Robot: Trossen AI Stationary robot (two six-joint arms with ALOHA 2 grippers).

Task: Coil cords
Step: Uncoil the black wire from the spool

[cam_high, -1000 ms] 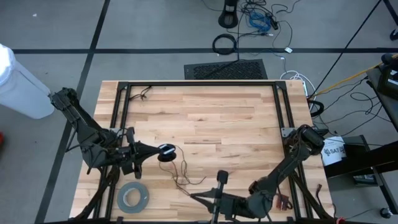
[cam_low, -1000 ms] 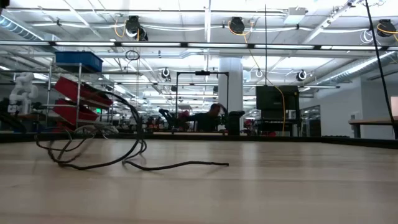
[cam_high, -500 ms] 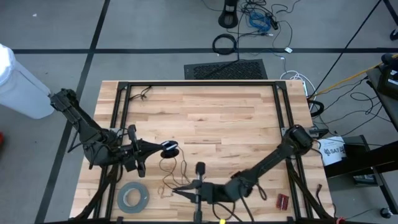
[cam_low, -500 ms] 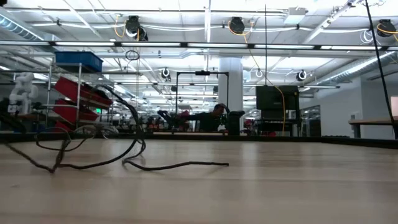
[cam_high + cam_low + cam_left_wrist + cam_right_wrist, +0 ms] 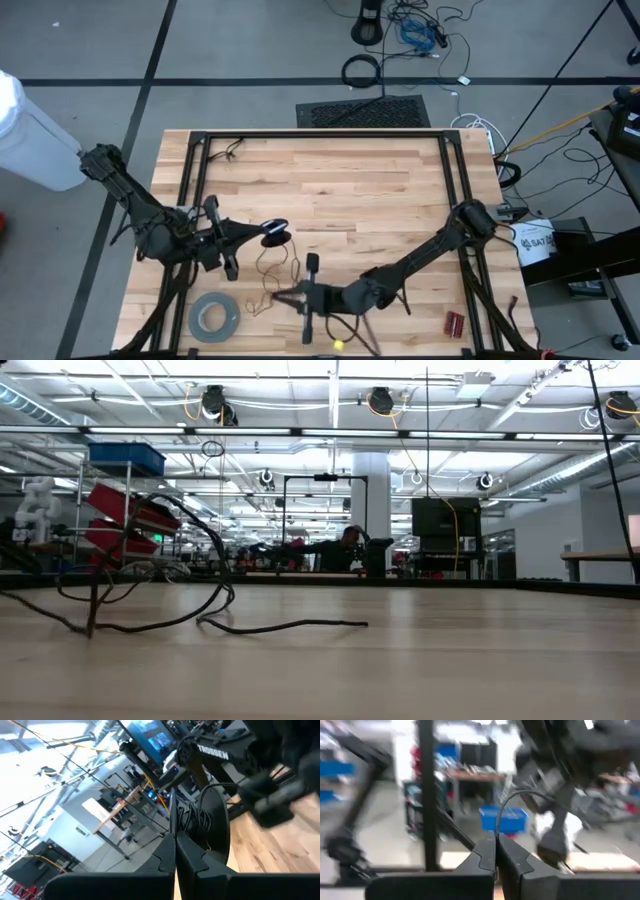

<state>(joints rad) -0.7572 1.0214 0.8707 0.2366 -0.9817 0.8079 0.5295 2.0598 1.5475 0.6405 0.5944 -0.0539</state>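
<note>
The cord is a very thin dark wire (image 5: 272,268) joined to a small round black disc (image 5: 276,232). My left gripper (image 5: 262,238) is left of the table's middle and shut on the disc. My right gripper (image 5: 278,297) is near the front edge, pointing toward the table's left, and shut on the wire. The wire lies in loose loops on the table between the two grippers. In the low view (image 5: 215,622) it rests on the table, with one strand (image 5: 96,585) rising upward. My left gripper pinches the black disc's rim (image 5: 202,851) between its two shut fingers, coming about level from the table's left. The disc stands on edge with wire turns (image 5: 192,817) showing on it; whether it is clear of the table, I cannot tell. My right gripper pinches the thin wire (image 5: 499,827) between its shut fingertips, coming about level from the table's right. The wire arcs up and away from the fingertips, slack, and runs on to the loops on the table.
A wide grey tape roll (image 5: 213,317) lies at the front left, next to the left arm. A small red thing (image 5: 455,322) lies near the front edge, and a small yellow thing hangs on the right arm's cable. A black frame (image 5: 320,134) runs along the table's far side.
My right gripper has gone toward the table's left edge along the front, shut on the wire, drawing the loops closer together below the disc. In the low view one strand at the left has risen off the table. My left gripper has edged a little toward the far right with the disc.
</note>
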